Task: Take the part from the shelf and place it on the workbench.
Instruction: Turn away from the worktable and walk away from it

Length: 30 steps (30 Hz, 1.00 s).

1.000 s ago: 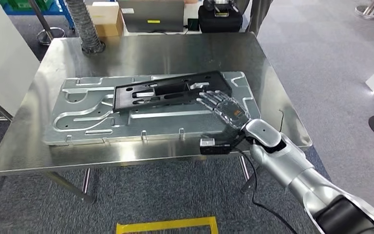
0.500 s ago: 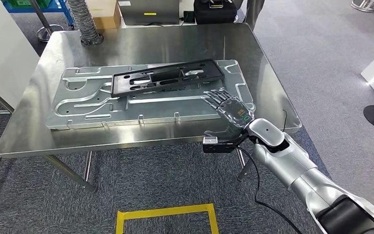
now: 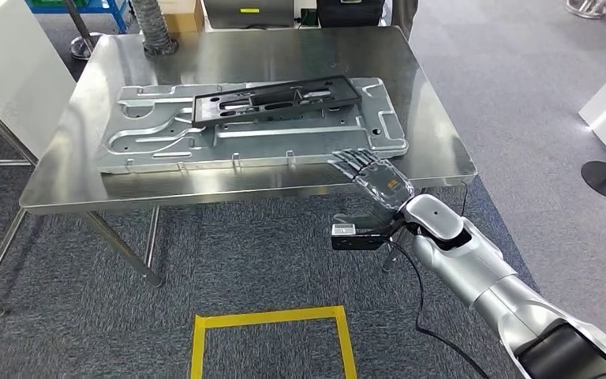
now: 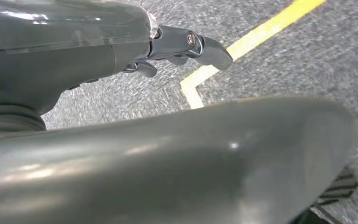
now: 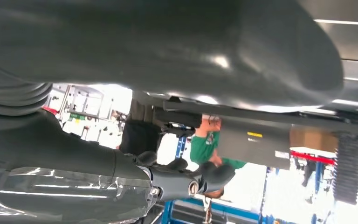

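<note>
— Looking down from the head view, what sits on the workbench (image 3: 434, 142)?

— Lying across the upper middle of the frame is a large silver stamped metal panel (image 3: 166, 142). The black part (image 3: 276, 99) rests flat on top of that panel, toward its far edge, long side running left to right.

— Where is the right hand (image 3: 375, 178)?

— Right of centre, over the near edge of the bench, just beside the panel's near right corner. Its fingers are stretched out flat and apart, and it holds nothing. It is clear of the black part.

— And the left hand (image 4: 186, 46)?

— Seen close in the left wrist view, above grey carpet and a yellow floor line (image 4: 256, 35). Its fingers grip nothing that I can see; how far they are curled I cannot tell.
</note>
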Tool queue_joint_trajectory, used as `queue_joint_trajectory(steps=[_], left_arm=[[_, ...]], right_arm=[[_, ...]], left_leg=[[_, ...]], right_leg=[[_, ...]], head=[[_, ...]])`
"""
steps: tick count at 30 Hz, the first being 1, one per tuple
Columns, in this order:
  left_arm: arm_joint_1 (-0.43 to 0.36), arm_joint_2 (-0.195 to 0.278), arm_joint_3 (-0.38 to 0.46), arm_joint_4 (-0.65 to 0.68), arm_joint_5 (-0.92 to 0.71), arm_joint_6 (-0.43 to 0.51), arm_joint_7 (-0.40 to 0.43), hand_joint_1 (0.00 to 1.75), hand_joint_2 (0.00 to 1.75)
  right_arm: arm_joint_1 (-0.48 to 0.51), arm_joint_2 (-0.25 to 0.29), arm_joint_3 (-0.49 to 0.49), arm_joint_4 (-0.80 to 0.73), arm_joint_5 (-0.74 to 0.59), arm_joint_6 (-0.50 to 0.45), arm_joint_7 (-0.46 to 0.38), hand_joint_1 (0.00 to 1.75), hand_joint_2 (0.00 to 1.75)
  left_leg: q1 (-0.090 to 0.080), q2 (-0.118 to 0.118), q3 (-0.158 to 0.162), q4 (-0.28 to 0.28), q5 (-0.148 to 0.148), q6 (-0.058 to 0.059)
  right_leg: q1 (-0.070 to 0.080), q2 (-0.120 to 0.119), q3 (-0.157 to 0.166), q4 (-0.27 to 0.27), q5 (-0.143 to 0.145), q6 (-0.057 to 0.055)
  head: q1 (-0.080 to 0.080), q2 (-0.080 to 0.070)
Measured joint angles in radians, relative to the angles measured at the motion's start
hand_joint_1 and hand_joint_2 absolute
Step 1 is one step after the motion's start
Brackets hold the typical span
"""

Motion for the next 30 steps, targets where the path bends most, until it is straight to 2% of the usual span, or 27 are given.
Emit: queue_joint_trajectory(steps=[1, 2, 3, 4, 5, 6, 7, 8, 9, 11, 12, 13, 14, 15, 16, 17, 19, 20, 21, 22, 23, 24, 25, 26, 27, 28, 30], left_arm=[[0.000, 0.000, 0.000, 0.000, 0.000, 0.000, 0.000, 0.00, 0.00], [0.000, 0.000, 0.000, 0.000, 0.001, 0.001, -0.001, 0.00, 0.00], [0.000, 0.000, 0.000, 0.000, 0.001, 0.002, -0.001, 0.00, 0.00], [0.001, 0.000, 0.000, 0.000, 0.002, 0.003, -0.002, 0.00, 0.00], [0.002, 0.000, 0.000, 0.000, 0.003, 0.004, -0.002, 0.00, 0.00], [0.003, 0.000, 0.000, 0.000, 0.005, 0.005, -0.003, 0.00, 0.00], [0.003, 0.000, 0.000, 0.000, 0.007, 0.006, -0.003, 0.00, 0.00], [0.004, 0.000, 0.000, 0.000, 0.008, 0.007, -0.004, 0.00, 0.00], [0.004, 0.000, 0.000, 0.000, 0.010, 0.008, -0.005, 0.00, 0.00], [0.004, 0.000, 0.001, 0.000, 0.014, 0.011, -0.006, 0.00, 0.00], [0.005, 0.000, 0.001, 0.000, 0.016, 0.012, -0.007, 0.00, 0.00], [0.006, 0.000, 0.002, 0.000, 0.018, 0.013, -0.007, 0.00, 0.00], [0.008, 0.000, 0.003, 0.000, 0.020, 0.014, -0.006, 0.00, 0.00], [0.012, 0.000, 0.005, 0.001, 0.020, 0.015, -0.002, 0.00, 0.00], [0.016, 0.000, 0.007, 0.001, 0.020, 0.015, 0.005, 0.00, 0.00], [0.021, 0.000, 0.009, 0.001, 0.020, 0.016, 0.014, 0.00, 0.00], [0.036, 0.002, 0.011, 0.001, 0.018, 0.016, 0.026, 0.00, 0.00], [0.045, 0.004, 0.012, 0.002, 0.016, 0.016, 0.028, 0.00, 0.00], [0.053, 0.005, 0.012, 0.002, 0.014, 0.016, 0.028, 0.00, 0.00], [0.058, 0.005, 0.012, 0.002, 0.011, 0.016, 0.028, 0.00, 0.00], [0.061, 0.006, 0.012, 0.002, 0.008, 0.016, 0.028, 0.00, 0.00], [0.061, 0.006, 0.012, 0.002, 0.005, 0.016, 0.029, 0.00, 0.00], [0.060, 0.007, 0.012, 0.002, 0.003, 0.016, 0.029, 0.00, 0.00], [0.057, 0.007, 0.012, 0.002, 0.000, 0.016, 0.030, 0.00, 0.00], [0.056, 0.008, 0.012, 0.002, -0.002, 0.016, 0.031, 0.00, 0.00], [0.055, 0.008, 0.012, 0.002, -0.004, 0.016, 0.031, 0.00, 0.00], [0.054, 0.008, 0.012, 0.002, -0.008, 0.016, 0.034, 0.00, 0.00]], right_arm=[[0.003, -0.004, -0.001, 0.000, -0.001, 0.000, 0.002, 0.00, 0.00], [0.006, -0.008, -0.002, 0.000, -0.003, 0.000, 0.004, 0.00, 0.00], [0.008, -0.012, -0.003, 0.000, -0.006, 0.000, 0.005, 0.00, 0.00], [0.011, -0.015, -0.005, 0.000, -0.010, -0.001, 0.006, 0.00, 0.00], [0.016, -0.018, -0.008, 0.000, -0.014, -0.002, 0.007, 0.00, 0.00], [0.024, -0.021, -0.012, 0.000, -0.020, -0.004, 0.008, 0.00, 0.00], [0.032, -0.024, -0.017, 0.000, -0.026, -0.009, 0.008, 0.00, 0.00], [0.040, -0.026, -0.025, 0.001, -0.032, -0.016, 0.009, 0.00, 0.00], [0.047, -0.030, -0.033, 0.001, -0.039, -0.024, 0.010, 0.00, 0.00], [0.065, -0.037, -0.062, 0.003, -0.059, -0.048, 0.013, 0.00, 0.00], [0.078, -0.042, -0.081, 0.005, -0.072, -0.061, 0.014, 0.00, 0.00], [0.095, -0.048, -0.102, 0.009, -0.088, -0.075, 0.017, 0.00, 0.00], [0.116, -0.052, -0.124, 0.016, -0.105, -0.086, 0.019, 0.00, 0.00], [0.140, -0.056, -0.147, 0.027, -0.126, -0.095, 0.021, 0.00, 0.00], [0.165, -0.057, -0.170, 0.042, -0.148, -0.101, 0.022, 0.00, 0.00], [0.193, -0.056, -0.198, 0.063, -0.170, -0.107, 0.019, 0.00, 0.00], [0.257, -0.047, -0.258, 0.124, -0.213, -0.122, 0.002, 0.00, 0.00], [0.290, -0.038, -0.291, 0.164, -0.233, -0.130, -0.007, 0.00, 0.00], [0.321, -0.029, -0.323, 0.207, -0.252, -0.136, -0.013, 0.00, 0.00], [0.348, -0.019, -0.355, 0.250, -0.271, -0.138, -0.014, 0.00, 0.00], [0.370, -0.010, -0.385, 0.288, -0.287, -0.138, -0.009, 0.00, 0.00], [0.388, -0.001, -0.414, 0.325, -0.302, -0.137, -0.002, 0.00, 0.00], [0.403, 0.006, -0.443, 0.359, -0.317, -0.133, 0.010, 0.00, 0.00], [0.417, 0.015, -0.471, 0.392, -0.332, -0.126, 0.023, 0.00, 0.00], [0.430, 0.024, -0.499, 0.425, -0.348, -0.119, 0.035, 0.00, 0.00], [0.443, 0.034, -0.526, 0.458, -0.365, -0.109, 0.047, 0.00, 0.00], [0.472, 0.056, -0.577, 0.521, -0.398, -0.086, 0.067, 0.00, 0.00]], left_leg=[[0.001, 0.002, -0.013, -0.001, 0.014, 0.009], [0.002, 0.004, -0.028, -0.002, 0.028, 0.016], [0.002, 0.005, -0.045, -0.001, 0.042, 0.021], [0.001, 0.005, -0.063, 0.000, 0.057, 0.022], [0.000, 0.005, -0.081, 0.001, 0.070, 0.022], [-0.001, 0.006, -0.099, 0.002, 0.083, 0.021], [-0.002, 0.006, -0.116, 0.004, 0.095, 0.020], [-0.002, 0.005, -0.132, 0.006, 0.105, 0.018], [-0.003, 0.005, -0.145, 0.009, 0.115, 0.016], [-0.007, 0.004, -0.161, 0.012, 0.134, 0.009], [-0.007, 0.003, -0.163, 0.010, 0.143, 0.004], [-0.007, 0.003, -0.165, 0.007, 0.153, -0.002], [-0.006, 0.002, -0.167, 0.003, 0.162, -0.008], [-0.005, 0.001, -0.172, 0.006, 0.157, -0.013], [-0.005, 0.000, -0.180, 0.021, 0.133, -0.017], [-0.005, -0.001, -0.192, 0.057, 0.089, -0.020], [-0.002, -0.001, -0.218, 0.177, -0.017, -0.026], [-0.002, -0.001, -0.226, 0.241, -0.047, -0.029], [-0.002, -0.001, -0.224, 0.285, -0.049, -0.032], [-0.001, -0.001, -0.208, 0.300, -0.030, -0.033], [-0.001, -0.001, -0.176, 0.278, -0.001, -0.033], [-0.001, -0.002, -0.127, 0.225, 0.017, -0.031], [-0.002, -0.003, -0.067, 0.147, 0.013, -0.029], [-0.003, -0.005, -0.018, 0.078, -0.004, -0.022], [-0.005, -0.007, 0.016, 0.025, -0.024, -0.015], [-0.008, -0.008, 0.030, -0.003, -0.036, -0.006], [-0.008, -0.006, 0.022, -0.011, -0.021, 0.013]], right_leg=[[-0.003, 0.001, -0.012, 0.024, -0.033, 0.006], [-0.005, 0.003, -0.028, 0.067, -0.082, 0.010], [-0.005, 0.004, -0.046, 0.129, -0.139, 0.015], [-0.006, 0.004, -0.062, 0.200, -0.183, 0.018], [-0.006, 0.004, -0.070, 0.261, -0.202, 0.021], [-0.006, 0.004, -0.064, 0.297, -0.195, 0.021], [-0.005, 0.004, -0.043, 0.299, -0.172, 0.020], [-0.005, 0.004, -0.004, 0.262, -0.144, 0.017], [-0.004, 0.004, 0.052, 0.197, -0.130, 0.011], [0.001, 0.003, 0.162, 0.043, -0.151, 0.000], [0.004, 0.002, 0.193, -0.007, -0.166, -0.005], [0.008, 0.001, 0.205, -0.032, -0.172, -0.010], [0.007, -0.001, 0.201, -0.037, -0.162, -0.015], [0.005, -0.003, 0.194, -0.043, -0.150, -0.023], [0.003, -0.005, 0.185, -0.048, -0.135, -0.031], [0.000, -0.008, 0.174, -0.053, -0.120, -0.037], [0.001, -0.011, 0.144, -0.053, -0.095, -0.041], [0.002, -0.012, 0.127, -0.050, -0.084, -0.040], [0.002, -0.013, 0.109, -0.046, -0.073, -0.038], [0.002, -0.014, 0.090, -0.040, -0.063, -0.036], [0.001, -0.015, 0.070, -0.032, -0.053, -0.033], [0.001, -0.015, 0.053, -0.023, -0.045, -0.030], [0.001, -0.014, 0.038, -0.014, -0.038, -0.025], [0.002, -0.013, 0.029, -0.007, -0.031, -0.020], [0.003, -0.012, 0.024, -0.003, -0.023, -0.014], [0.003, -0.011, 0.023, -0.004, -0.014, -0.008], [-0.001, -0.009, 0.022, -0.009, -0.004, 0.005]], head=[[0.000, 0.000], [0.000, 0.000], [0.000, 0.000], [0.000, 0.000], [0.000, 0.000], [0.000, 0.000], [0.000, 0.000], [0.000, 0.000], [0.000, 0.000], [0.000, 0.000], [0.000, 0.000], [0.000, 0.000], [0.000, 0.000], [0.000, 0.000], [0.000, 0.000], [0.000, 0.000], [0.000, 0.000], [0.000, 0.000], [0.000, 0.000], [0.000, 0.000], [0.000, 0.000], [0.000, 0.000], [0.000, 0.000], [0.000, 0.000], [0.000, 0.000], [0.000, 0.000], [0.000, 0.000]])
